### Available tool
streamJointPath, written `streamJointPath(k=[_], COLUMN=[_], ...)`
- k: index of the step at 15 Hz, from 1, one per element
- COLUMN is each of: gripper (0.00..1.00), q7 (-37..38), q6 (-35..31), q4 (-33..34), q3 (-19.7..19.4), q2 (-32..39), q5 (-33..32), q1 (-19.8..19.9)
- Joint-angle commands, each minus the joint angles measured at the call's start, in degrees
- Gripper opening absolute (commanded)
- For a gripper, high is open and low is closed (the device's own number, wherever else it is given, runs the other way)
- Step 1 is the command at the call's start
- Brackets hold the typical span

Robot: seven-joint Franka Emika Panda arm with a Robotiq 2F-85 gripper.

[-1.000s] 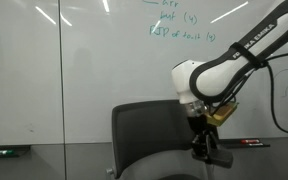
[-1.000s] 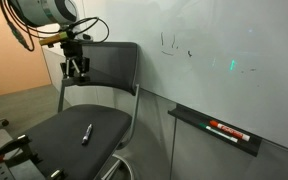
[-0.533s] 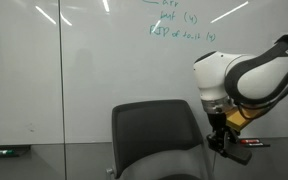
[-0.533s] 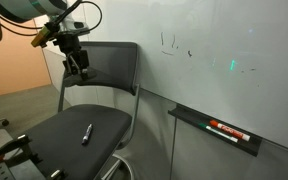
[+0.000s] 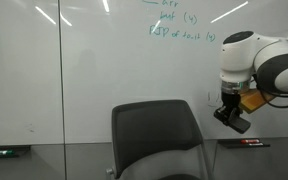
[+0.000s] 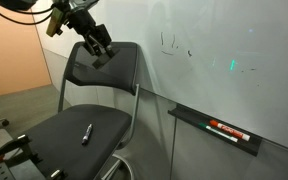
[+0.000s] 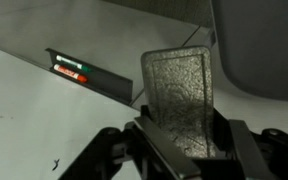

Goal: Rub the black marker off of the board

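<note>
My gripper (image 5: 234, 117) (image 6: 98, 54) is shut on a grey felt eraser (image 7: 181, 92) and holds it in the air, beside the chair back and close in front of the board (image 5: 84, 80) (image 6: 239, 35). The black marker (image 6: 170, 42) writing is a small cluster of thin dark strokes on the board, to the right of the gripper in that exterior view. A few small dark strokes (image 7: 56, 163) show on the white board in the wrist view. The eraser is apart from the strokes.
A black chair (image 5: 154, 132) (image 6: 102, 128) stands against the board, with a pen (image 6: 86, 133) on its seat. A tray with markers (image 6: 220, 129) (image 7: 76, 72) hangs under the board. Green writing (image 5: 180, 25) sits high on the board.
The arm has lifted beside the chair back and swung sideways toward the board, carrying the eraser. The gripper has stayed shut on it.
</note>
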State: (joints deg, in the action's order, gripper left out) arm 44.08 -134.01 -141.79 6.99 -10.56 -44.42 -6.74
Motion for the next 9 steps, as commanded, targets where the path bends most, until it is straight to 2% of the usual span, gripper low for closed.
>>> streamJointPath(k=[1, 5, 9], gripper=[0.33, 0.33, 0.33], q7=[7.08, 22.75, 40.37], q6=[-8.46, -18.63, -22.05], q4=[0.59, 2.28, 7.00], q3=[-0.04, -0.98, -0.33], q2=[-0.78, 1.90, 4.04], q5=[-10.98, -29.06, -48.67], q1=[4.38, 9.19, 12.14])
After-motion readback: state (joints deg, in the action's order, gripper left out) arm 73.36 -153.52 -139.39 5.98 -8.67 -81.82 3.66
